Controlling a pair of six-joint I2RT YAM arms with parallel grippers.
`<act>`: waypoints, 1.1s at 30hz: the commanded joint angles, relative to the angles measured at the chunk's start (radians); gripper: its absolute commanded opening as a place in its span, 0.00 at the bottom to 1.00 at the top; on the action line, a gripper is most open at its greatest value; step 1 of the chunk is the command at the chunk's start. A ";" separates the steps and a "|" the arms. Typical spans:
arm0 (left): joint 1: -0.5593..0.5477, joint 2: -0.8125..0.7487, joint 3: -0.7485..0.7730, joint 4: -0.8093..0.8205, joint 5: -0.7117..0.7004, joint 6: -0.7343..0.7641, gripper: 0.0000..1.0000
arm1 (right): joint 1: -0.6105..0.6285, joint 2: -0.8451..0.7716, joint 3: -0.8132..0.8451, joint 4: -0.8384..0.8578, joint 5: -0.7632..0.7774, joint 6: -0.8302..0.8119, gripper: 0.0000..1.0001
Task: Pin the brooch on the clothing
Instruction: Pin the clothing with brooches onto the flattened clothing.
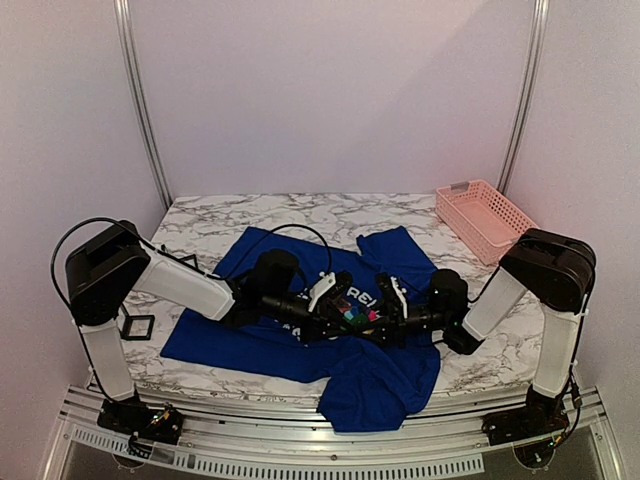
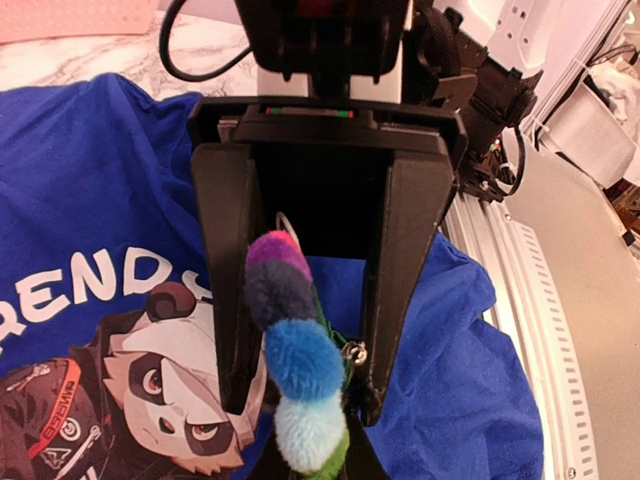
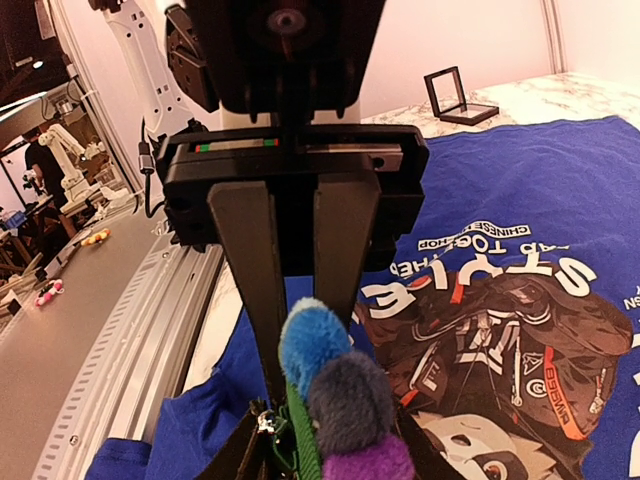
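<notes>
Slippage is the risk. The left gripper (image 2: 305, 400) straddles the brooch (image 2: 300, 350), and I cannot tell whether it pinches. At its 3 o'clock, the right gripper (image 3: 305, 380) is partly open around the same brooch, above the clothing (image 1: 250, 335). Uneven pulling could drop it or snag fabric.

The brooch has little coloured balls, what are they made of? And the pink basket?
The brooch looks like soft pom-poms, probably yarn or felted fibre: the balls have fuzzy, matte edges. A small shiny bit beside them may be a metal pin. The pink basket looks like hard plastic: smooth, with an even lattice of holes.
</notes>
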State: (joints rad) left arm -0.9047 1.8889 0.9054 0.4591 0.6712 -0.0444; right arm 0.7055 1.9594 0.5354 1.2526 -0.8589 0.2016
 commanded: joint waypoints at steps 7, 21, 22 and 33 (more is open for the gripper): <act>-0.019 -0.049 -0.015 0.006 0.002 0.031 0.00 | -0.025 0.024 0.008 -0.006 0.004 0.053 0.33; -0.019 -0.065 -0.033 0.006 -0.011 0.040 0.00 | -0.038 -0.002 -0.010 -0.020 0.029 0.062 0.34; -0.019 -0.064 -0.031 0.006 -0.008 0.042 0.00 | -0.038 -0.002 0.004 -0.041 0.030 0.063 0.34; -0.023 -0.061 -0.026 0.004 -0.001 0.043 0.00 | -0.037 0.000 0.033 -0.087 0.008 0.061 0.35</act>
State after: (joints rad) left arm -0.9070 1.8587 0.8867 0.4564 0.6220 -0.0174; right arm 0.6846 1.9594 0.5518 1.1984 -0.8787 0.2581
